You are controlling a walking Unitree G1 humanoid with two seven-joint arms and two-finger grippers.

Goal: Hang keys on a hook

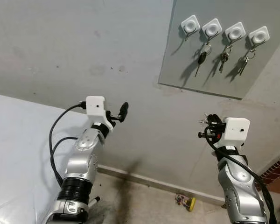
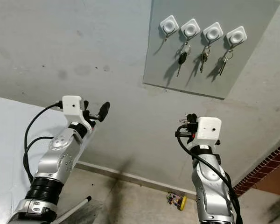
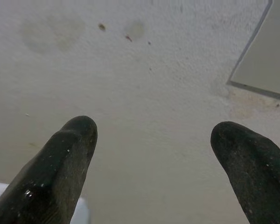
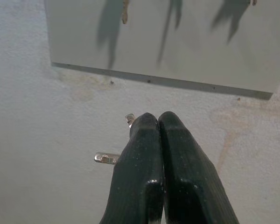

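- Right tool: fingers pressed together on the keys, whose metal ends jut out beside the fingertips; held below the board
- Left tool: fingers spread apart, holding nothing, raised below and well left of the board
- Board on the wall: four white hooks; the leftmost hook bare, the other three each with hanging keys

We see two silver arms with black collars, each capped by a white camera block beside its black-fingered hand: left hand, right hand. Black cables loop alongside.
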